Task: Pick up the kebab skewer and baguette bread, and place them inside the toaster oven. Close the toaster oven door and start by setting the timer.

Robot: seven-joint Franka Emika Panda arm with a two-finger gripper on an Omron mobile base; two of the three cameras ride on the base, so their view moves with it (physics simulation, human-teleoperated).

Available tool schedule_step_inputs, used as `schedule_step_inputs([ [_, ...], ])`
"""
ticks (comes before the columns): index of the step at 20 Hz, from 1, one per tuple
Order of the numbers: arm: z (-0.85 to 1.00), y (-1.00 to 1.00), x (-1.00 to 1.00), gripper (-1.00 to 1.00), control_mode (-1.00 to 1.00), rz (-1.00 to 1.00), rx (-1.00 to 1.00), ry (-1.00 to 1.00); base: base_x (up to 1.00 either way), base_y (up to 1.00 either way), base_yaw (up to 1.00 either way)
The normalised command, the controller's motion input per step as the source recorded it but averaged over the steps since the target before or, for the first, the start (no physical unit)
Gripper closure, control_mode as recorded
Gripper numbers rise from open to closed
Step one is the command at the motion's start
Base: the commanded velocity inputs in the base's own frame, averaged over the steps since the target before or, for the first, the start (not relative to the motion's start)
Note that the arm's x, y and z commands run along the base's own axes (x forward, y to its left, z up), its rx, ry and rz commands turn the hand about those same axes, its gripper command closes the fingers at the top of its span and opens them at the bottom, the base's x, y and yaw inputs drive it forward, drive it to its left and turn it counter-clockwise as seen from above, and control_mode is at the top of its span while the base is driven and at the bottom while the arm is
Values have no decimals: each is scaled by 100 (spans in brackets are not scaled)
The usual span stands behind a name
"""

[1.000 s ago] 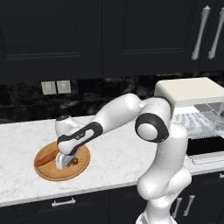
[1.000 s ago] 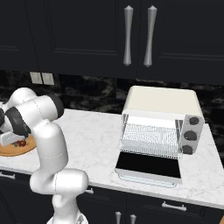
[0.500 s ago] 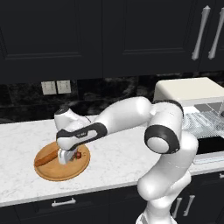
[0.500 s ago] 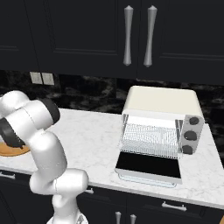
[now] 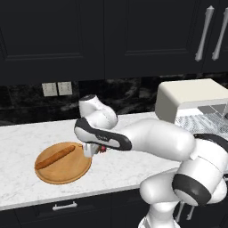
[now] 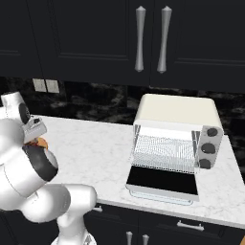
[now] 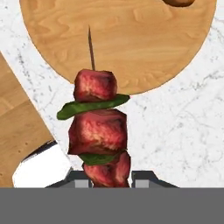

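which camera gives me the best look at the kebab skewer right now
The hand view: the kebab skewer stands close up, red meat chunks, green slices and thin stick clear, held in the pincer. The left base view shows a small red bit under the hand; in the right base view I cannot make it out.

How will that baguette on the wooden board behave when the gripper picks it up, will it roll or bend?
The baguette bread is a slim stick with rounded ends, so it may roll on the flat round wooden board if nudged sideways. It looks straight and crusty, so it probably stays stiff when lifted. Gripped off-centre, its length could make it tip.
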Motion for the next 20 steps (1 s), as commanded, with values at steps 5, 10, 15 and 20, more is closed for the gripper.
schedule_step_inputs([
  [5,24,-100,-38,100,-100,3,0,-1,0,0,0],
  [10,19,-73,-30,100,-100,0,0,1,0,0,0],
  [15,-7,-71,-14,100,-100,0,-1,0,0,0,0],
  [20,-15,-98,-3,100,-100,1,0,0,0,0,0],
])
